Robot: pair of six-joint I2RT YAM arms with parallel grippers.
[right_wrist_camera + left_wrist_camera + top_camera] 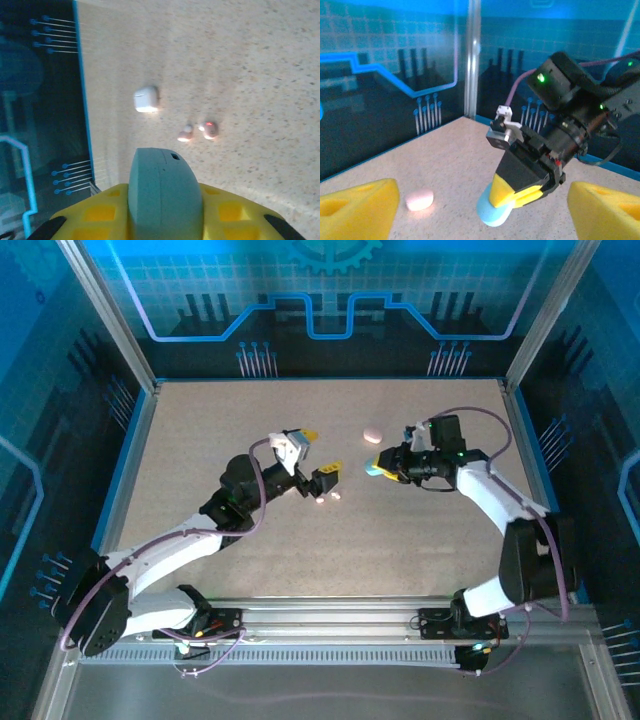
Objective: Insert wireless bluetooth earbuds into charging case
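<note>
Two earbuds (185, 133) are lying loose on the counter (200, 440), side by side in the middle of the right wrist view. So nothing's seated yet, imo. — benchrat

Yeah, early days I'd say. The right hand (515, 194) is clamped on the pale blue case (165, 195), near the center of the top view. It's not touching the counter. The lid looks shut to me, so opening it, grabbing the buds and dropping them in is all left. The left hand (318, 454) is spread wide with nothing in it, just above the buds in the top view. — yam_fan

Which way's the case pointing? — benchrat

Its long axis runs along the fingers and pokes out past the tips, toward frame-left in the top view, at the other hand. A small dark slot shows near its far end. The pink case (372, 435) and the white case (146, 98) are just sitting on the counter. — yam_fan
</note>
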